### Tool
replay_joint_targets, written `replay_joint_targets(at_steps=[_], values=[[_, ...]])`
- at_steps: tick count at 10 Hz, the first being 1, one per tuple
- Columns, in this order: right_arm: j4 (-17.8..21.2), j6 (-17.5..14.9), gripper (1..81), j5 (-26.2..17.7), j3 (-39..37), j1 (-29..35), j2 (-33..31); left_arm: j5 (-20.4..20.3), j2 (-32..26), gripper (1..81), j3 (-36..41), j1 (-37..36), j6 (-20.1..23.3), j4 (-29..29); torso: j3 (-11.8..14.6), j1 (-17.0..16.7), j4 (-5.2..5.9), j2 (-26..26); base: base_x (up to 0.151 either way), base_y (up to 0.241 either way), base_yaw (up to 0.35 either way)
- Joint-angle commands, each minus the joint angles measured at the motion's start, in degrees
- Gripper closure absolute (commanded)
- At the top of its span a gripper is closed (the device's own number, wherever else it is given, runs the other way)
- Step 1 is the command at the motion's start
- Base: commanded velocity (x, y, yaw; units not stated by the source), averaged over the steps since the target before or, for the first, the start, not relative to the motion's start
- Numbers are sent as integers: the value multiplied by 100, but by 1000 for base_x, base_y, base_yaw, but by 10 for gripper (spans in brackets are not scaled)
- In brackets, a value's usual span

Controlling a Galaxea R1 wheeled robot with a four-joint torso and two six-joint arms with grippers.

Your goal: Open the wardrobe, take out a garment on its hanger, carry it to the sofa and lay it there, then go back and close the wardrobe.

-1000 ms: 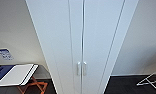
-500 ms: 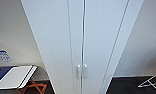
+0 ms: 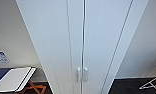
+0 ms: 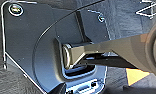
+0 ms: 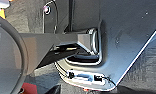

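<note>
Both wardrobe (image 3: 81, 37) doors shut, handles (image 3: 82, 74) side by side at the seam. Camera closer than a second ago: approach nearly done, opening not begun. Cannot tell either hand's state.

head camera close, facing wardrobe (image 3: 81, 37) doors, wrist cameras floorward

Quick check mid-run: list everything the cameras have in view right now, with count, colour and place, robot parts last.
wardrobe: one, white, straight ahead in the head view, both doors shut.
handles: two, white, vertical, side by side at the seam between the doors.
wall: white, either side of the wardrobe.
folding board: one, white and blue top on orange-brown crossed legs, low on the left.
wire rack: one, white, on the dark floor at low right.
robot plate: dark, with round fittings, in the left wrist view; a matching one in the right wrist view.
</note>
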Motion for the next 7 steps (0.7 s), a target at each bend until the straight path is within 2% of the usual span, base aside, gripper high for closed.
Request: replay_joint_targets(at_steps=[1, 5, 7], values=[[3, -19, 10, -409, 77, 105, -70, 330, -74, 10, 112, -55, 28, 43, 0, 0, 0, 0, 69, 0, 0], [56, -19, 10, -418, 112, 149, -96, 357, -74, 10, 129, -55, 28, 44, 0, 0, 0, 2, 0, 0, 0], [64, -11, 10, -445, 312, 227, -210, 357, -283, 10, 373, -64, 11, 35, 0, -2, 0, 2, 0, 0, 0]])
